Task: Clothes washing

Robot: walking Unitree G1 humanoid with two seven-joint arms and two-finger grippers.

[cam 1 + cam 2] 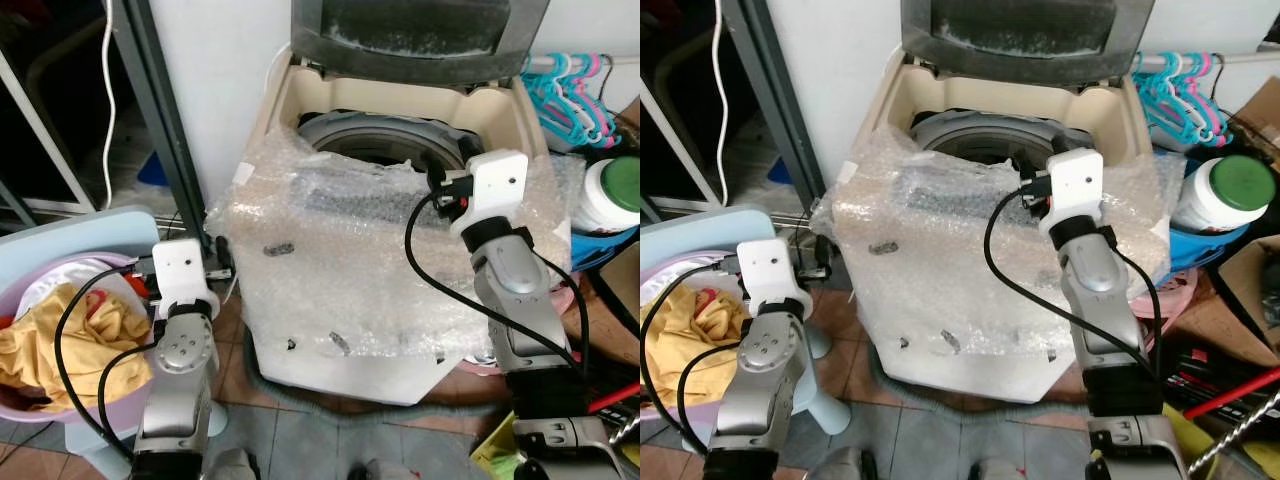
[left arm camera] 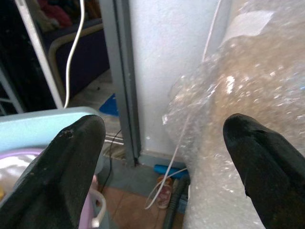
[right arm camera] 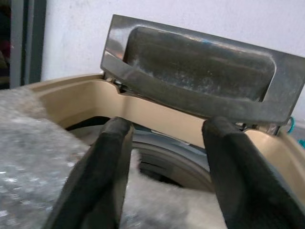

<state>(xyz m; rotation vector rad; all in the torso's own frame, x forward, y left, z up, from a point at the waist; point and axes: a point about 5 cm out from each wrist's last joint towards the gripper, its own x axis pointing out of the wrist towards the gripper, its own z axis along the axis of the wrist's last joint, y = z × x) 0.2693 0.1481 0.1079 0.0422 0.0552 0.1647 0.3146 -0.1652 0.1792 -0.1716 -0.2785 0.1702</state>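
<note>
The washing machine [image 1: 400, 150] stands lid-up, but the yellow clothes [image 1: 60, 340] sit in the pink basin [image 1: 30, 410]; loading looks unstarted. Both the left gripper [image 2: 164, 157] and right gripper [image 3: 164, 157] are spread and hold nothing, the right over the drum's rim.

Beige washing machine [image 1: 300, 100], yellow cloth [image 1: 45, 345]

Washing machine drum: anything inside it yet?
The washing machine lid is up. The visible part of the drum looks dark and empty; bubble wrap and the right gripper hide the rest.
</note>
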